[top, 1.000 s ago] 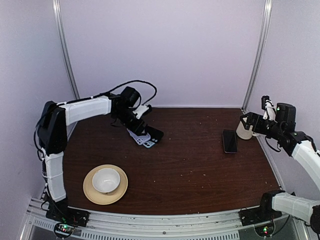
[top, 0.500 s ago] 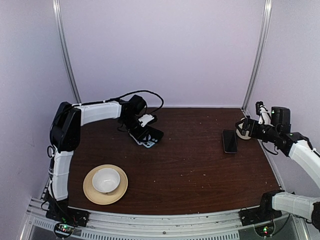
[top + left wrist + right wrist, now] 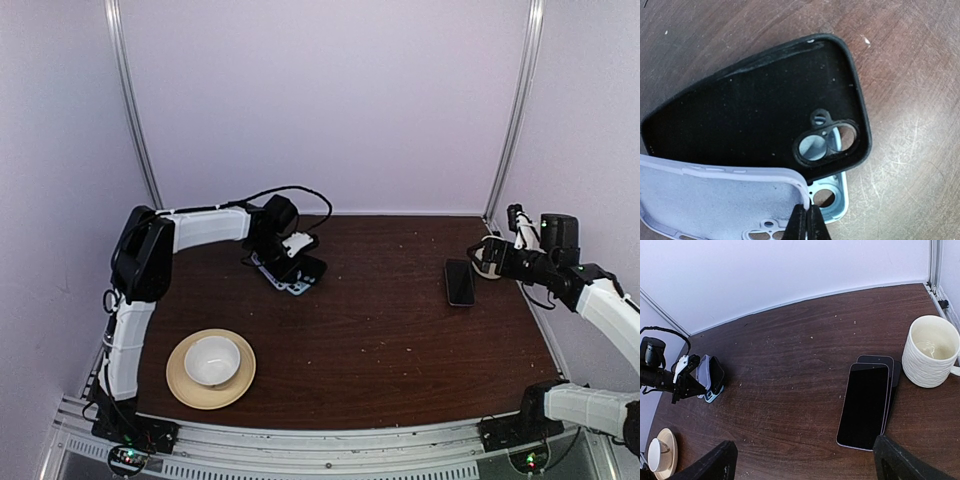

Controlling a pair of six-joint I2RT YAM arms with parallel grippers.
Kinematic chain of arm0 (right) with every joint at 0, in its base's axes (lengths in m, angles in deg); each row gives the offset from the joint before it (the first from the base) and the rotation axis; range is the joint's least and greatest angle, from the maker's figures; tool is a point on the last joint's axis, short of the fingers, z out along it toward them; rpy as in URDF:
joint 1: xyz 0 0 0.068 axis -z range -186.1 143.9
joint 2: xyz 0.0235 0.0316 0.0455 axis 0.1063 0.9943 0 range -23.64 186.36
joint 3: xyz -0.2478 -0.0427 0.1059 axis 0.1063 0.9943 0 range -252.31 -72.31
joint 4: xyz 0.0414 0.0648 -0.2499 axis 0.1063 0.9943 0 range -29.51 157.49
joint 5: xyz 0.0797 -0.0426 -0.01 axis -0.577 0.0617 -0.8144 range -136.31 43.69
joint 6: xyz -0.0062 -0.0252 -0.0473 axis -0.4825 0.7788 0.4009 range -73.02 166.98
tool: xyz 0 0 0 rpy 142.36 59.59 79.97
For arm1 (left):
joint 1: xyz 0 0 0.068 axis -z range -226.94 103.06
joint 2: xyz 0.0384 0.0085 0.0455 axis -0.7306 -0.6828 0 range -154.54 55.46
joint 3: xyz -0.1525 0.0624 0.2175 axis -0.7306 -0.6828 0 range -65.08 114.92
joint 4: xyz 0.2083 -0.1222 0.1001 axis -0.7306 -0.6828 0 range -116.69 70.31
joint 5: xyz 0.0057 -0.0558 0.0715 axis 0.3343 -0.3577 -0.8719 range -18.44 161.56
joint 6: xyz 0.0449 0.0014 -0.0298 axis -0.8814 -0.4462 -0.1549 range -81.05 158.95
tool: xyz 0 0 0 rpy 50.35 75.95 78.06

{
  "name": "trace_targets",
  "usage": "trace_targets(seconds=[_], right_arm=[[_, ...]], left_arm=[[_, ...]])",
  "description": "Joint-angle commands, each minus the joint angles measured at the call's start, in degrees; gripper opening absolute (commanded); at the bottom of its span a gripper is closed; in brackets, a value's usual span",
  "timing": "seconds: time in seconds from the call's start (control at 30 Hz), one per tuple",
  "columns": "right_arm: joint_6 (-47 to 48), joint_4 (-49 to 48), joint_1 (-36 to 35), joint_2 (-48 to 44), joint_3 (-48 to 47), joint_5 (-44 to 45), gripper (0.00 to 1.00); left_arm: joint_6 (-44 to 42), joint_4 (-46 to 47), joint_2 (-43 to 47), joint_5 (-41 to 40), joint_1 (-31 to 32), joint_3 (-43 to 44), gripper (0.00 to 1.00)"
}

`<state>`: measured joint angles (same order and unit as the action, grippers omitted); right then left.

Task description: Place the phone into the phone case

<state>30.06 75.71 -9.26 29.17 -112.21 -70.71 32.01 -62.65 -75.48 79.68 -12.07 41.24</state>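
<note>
Phone (image 3: 894,372) lies flat at about 3 o'clock on the table (image 3: 380,350). It is mostly covered by a second phone (image 3: 863,405) with a thin pale rim stacked on it, so only its dark far end and right side show. A white mug (image 3: 930,352) stands just beside the pair, at their 2 o'clock in the right wrist view. Right gripper (image 3: 804,442) hangs above the table with its fingers spread wide, holding nothing.

Over at 11 o'clock the phone case (image 3: 755,110) lies with a black face showing, and light blue is visible through the camera cut-out and at one corner. A lavender case (image 3: 715,200) overlaps it at 7 o'clock in the left wrist view. Left gripper (image 3: 807,222) has its fingers pressed together, tips right at the lavender case's rim (whether any rim is caught between them I cannot tell). A white bowl (image 3: 212,360) sits on a tan plate (image 3: 230,395) at 8 o'clock.
</note>
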Motion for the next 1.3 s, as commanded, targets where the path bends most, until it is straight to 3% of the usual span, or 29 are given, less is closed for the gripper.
trace_targets(seconds=[0.0,0.17,0.33,0.43,0.63,0.87,0.9,0.97,1.03,1.17,1.27], right_arm=[[0.49,1.46,-0.49,-0.51,-1.79,-0.98,0.99],[2.28,6.83,-0.58,-0.65,-5.21,-0.13,0.98],[3.60,12.96,-1.39,0.74,-9.83,0.53,0.98],[3.57,15.01,-2.16,1.83,-11.66,0.43,0.98],[3.97,18.37,-7.69,4.75,-12.79,2.15,0.96],[7.00,24.79,-20.00,11.71,-16.34,6.39,0.96],[7.54,25.16,-21.52,12.96,-16.84,5.94,0.96],[8.93,26.15,-24.47,15.78,-18.38,5.20,0.96],[11.04,27.50,-27.94,19.03,-20.73,5.86,0.96],[17.66,29.61,-34.77,28.57,-26.96,8.25,0.96],[23.85,31.12,-40.26,37.54,-33.26,6.60,0.96]], left_arm=[[-0.76,1.98,1.29,1.89,-0.24,-0.76,0.00],[-2.70,2.58,10.04,6.63,0.32,-4.28,0.00],[-14.19,2.35,20.91,23.94,7.39,-10.01,0.00],[-18.26,1.30,22.24,31.85,13.25,-12.34,0.00],[-24.37,-5.12,15.72,32.07,23.47,-10.66,0.00],[-30.64,-8.63,12.19,23.53,30.33,-8.55,0.00],[-30.08,-8.52,12.39,23.02,30.33,-8.52,0.13],[-29.22,-9.14,13.70,21.69,30.31,-8.24,0.49],[-28.36,-9.55,17.00,20.10,30.19,-8.91,0.73],[-24.58,-5.66,29.07,19.78,26.74,-16.30,0.86],[-11.18,3.53,38.17,21.10,16.64,-23.58,0.92]])
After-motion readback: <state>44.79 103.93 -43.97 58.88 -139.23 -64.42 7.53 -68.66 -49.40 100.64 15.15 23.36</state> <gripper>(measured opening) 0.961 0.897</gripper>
